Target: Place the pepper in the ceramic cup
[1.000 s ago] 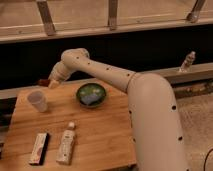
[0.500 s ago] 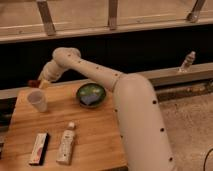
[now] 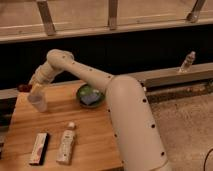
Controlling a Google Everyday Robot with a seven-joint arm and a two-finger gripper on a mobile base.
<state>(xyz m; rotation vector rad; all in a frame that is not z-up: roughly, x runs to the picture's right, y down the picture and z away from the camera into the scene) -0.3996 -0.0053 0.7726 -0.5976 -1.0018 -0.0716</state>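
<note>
The arm has swung left — the gripper [image 3: 33,88], fingers' state unclear, hangs just above the ceramic cup [image 3: 38,102].

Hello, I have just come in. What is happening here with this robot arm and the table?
A white robot arm reaches across a wooden table. Its gripper is at the table's far left edge, right above the ceramic cup, with a dark red thing at it, probably the pepper. The pepper is not yet in the cup. A dark green bowl, a small bottle and a flat box lie untouched.
</note>
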